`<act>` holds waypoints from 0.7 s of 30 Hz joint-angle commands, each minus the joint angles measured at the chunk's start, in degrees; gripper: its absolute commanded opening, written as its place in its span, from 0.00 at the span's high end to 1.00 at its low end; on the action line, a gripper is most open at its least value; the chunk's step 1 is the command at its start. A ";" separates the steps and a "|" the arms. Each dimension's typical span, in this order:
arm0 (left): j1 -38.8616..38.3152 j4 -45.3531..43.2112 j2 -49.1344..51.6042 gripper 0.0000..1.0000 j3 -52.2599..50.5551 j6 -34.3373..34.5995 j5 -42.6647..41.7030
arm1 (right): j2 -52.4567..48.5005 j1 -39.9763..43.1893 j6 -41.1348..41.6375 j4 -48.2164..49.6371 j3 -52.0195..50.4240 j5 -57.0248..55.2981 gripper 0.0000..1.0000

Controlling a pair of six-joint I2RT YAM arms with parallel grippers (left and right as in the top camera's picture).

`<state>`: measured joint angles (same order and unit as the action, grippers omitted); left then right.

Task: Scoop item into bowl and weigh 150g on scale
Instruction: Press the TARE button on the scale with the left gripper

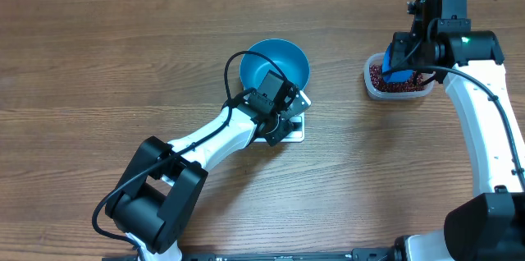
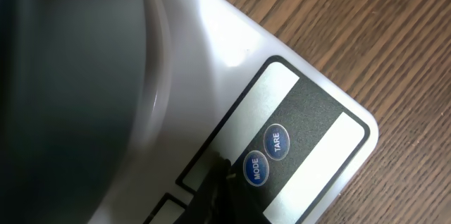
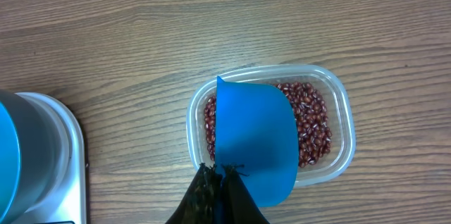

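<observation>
A wood-grain table [image 1: 98, 64] fills every view; the beans [image 3: 313, 122] lie in a clear tub [image 3: 343, 122] toward its far right, a loose red-brown layer; directly over them hangs a blue scoop [image 3: 254, 139], covering the tub's middle, its narrow end pinched between the closed fingers of the right gripper [image 3: 220, 182]; so the beans sit just below and ahead of that gripper, and whether the scoop touches them cannot be told. Well apart to the left, the blue bowl [image 1: 275, 64] stands on the white scale [image 1: 295, 135]; the left gripper [image 1: 277, 123] is at the scale's front edge, jaws shut on nothing. The overhead view hides that gripper's tip under the wrist; the left wrist view shows the dark tip just beside the MODE button [image 2: 255, 169], with the TARE button [image 2: 276, 141] next to it; the right wrist and overhead views show beans on both sides of the scoop.
</observation>
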<state>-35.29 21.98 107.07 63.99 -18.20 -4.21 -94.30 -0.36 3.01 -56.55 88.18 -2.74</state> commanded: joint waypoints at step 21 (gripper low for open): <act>-0.04 2.23 2.34 0.96 -2.03 -5.68 -2.03 | 0.42 0.11 0.17 0.70 2.10 0.52 0.96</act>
<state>-35.27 23.14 107.04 63.99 -20.80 -4.84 -94.30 -0.36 3.01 -56.31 88.18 -2.72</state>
